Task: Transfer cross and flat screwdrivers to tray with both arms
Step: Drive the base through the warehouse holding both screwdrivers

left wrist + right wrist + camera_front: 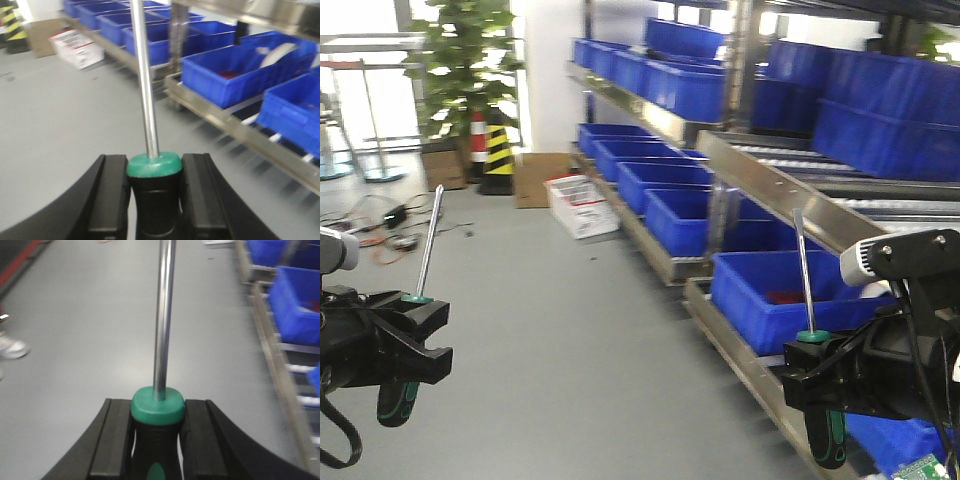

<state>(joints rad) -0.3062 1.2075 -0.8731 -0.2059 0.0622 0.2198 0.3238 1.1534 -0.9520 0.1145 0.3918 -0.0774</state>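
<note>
Two slim screwdrivers with black handles, green collars and thin steel shafts, both handle-down. In the front view the left screwdriver (423, 270) sits at 8 o'clock, shaft leaning toward 1 o'clock, clamped in the left gripper (153, 197). The right screwdriver (805, 290) sits at 4 o'clock, shaft near 12 o'clock, pinched in the right gripper (157, 440).

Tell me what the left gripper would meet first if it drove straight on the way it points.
Nothing close: the left gripper, shut on its screwdriver, points over bare grey floor. Farther on the line seems to reach the blue bins on the low rack shelf; depth is unclear.
</note>
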